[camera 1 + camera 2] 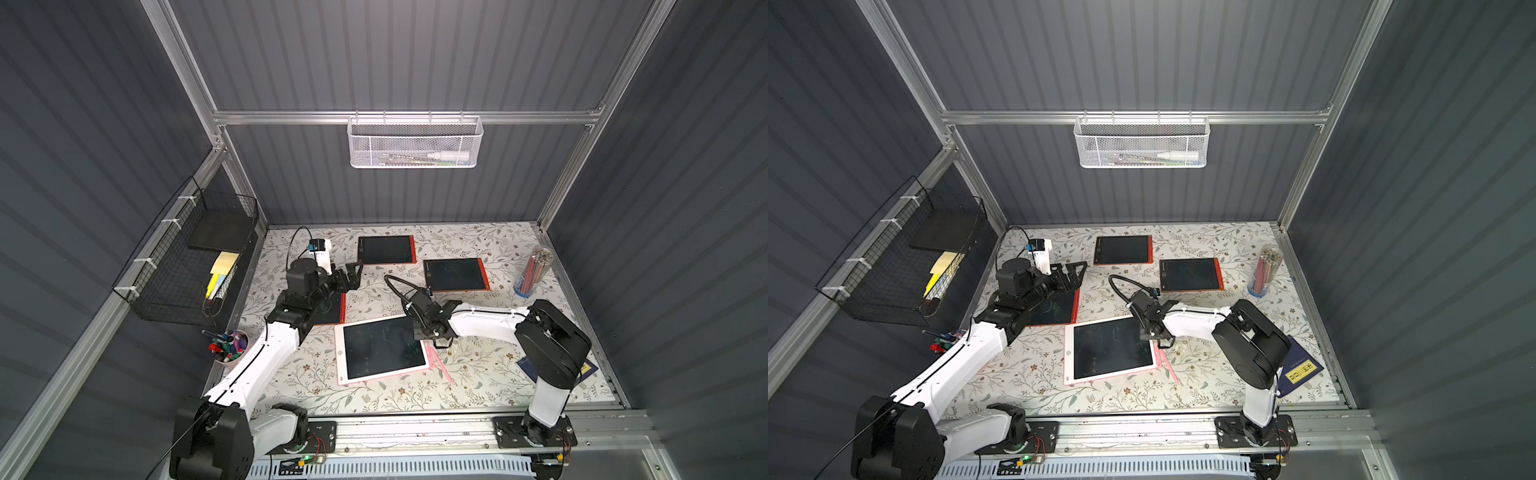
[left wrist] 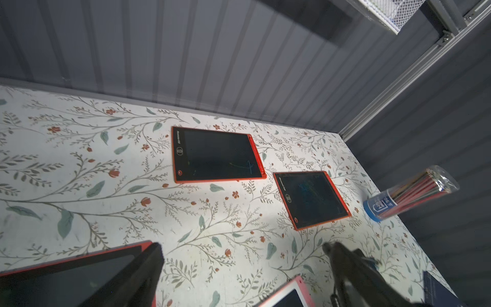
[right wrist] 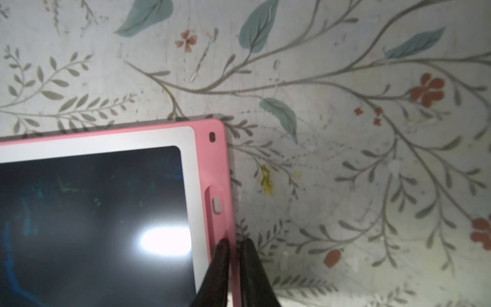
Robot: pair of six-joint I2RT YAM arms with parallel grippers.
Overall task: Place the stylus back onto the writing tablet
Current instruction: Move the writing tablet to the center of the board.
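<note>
Right jaws: low over the right rim of the writing tablet (image 1: 381,348), drawn close, with only a thin pink strip between my fingers (image 3: 220,265). I cannot tell whether that strip is the stylus or the rim, nor whether I grip it.
Left jaws: spread wide and holding nothing, raised above the corner of a red-framed tablet (image 1: 332,309).
Stylus (image 1: 440,365): pink, lying on the floral surface (image 1: 478,374) just beside the writing tablet's right edge. Its far end is under my right jaws and its near end angles away from the frame.
Writing tablet: pink frame, dark screen, flat near the middle; a groove (image 3: 218,207) runs along its right rim.
Behind: a second red tablet (image 1: 386,249) and a third red tablet (image 1: 455,274), apart; a pencil tub (image 1: 532,272) stands at the back right.
</note>
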